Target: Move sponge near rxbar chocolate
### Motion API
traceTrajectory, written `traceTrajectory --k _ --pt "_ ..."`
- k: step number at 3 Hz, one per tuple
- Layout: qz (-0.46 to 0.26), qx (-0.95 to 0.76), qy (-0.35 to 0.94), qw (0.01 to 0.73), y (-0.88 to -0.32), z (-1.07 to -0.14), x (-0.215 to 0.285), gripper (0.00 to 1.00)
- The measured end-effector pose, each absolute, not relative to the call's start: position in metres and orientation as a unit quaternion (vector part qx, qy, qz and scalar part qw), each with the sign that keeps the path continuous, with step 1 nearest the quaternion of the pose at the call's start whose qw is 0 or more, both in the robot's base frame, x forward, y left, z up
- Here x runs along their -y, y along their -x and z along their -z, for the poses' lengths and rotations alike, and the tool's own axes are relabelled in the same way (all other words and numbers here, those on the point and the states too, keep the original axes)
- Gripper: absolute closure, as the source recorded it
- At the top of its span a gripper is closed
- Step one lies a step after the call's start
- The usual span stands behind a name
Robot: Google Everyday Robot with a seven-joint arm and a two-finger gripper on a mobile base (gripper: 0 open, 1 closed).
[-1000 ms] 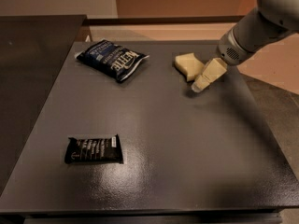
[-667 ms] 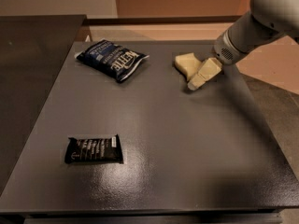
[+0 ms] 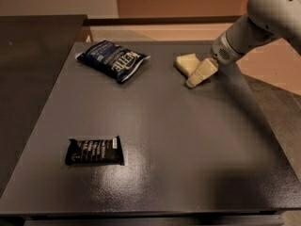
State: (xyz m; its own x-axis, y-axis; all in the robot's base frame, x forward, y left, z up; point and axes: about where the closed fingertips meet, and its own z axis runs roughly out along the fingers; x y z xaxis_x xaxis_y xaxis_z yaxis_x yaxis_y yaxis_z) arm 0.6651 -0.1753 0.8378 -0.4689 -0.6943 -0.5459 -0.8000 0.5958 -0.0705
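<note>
The pale yellow sponge (image 3: 186,63) lies on the dark grey table (image 3: 178,140) at the back right. My gripper (image 3: 196,77), beige, reaches down from the white arm (image 3: 263,18) at the upper right. It sits right against the sponge's right side, low over the table. The rxbar chocolate (image 3: 94,151), a flat black wrapper with white lettering, lies at the front left, far from the sponge.
A dark blue chip bag (image 3: 113,60) lies at the back left of the table. The table's right edge runs just right of my gripper. A darker surface (image 3: 33,79) adjoins the table on the left.
My gripper has shifted slightly left, closer against the sponge. The sponge, bar and chip bag have not visibly moved.
</note>
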Motion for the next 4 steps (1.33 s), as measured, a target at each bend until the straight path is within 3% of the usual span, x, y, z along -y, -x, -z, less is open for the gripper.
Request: traceTrajectory --k 3,4 --pt "-0.120 -0.845 0.446 0.270 -0.658 -0.849 0.166 0.87" --pt "-0.134 -0.829 0.469 0.273 -0.636 -0.866 0.157 1.00"
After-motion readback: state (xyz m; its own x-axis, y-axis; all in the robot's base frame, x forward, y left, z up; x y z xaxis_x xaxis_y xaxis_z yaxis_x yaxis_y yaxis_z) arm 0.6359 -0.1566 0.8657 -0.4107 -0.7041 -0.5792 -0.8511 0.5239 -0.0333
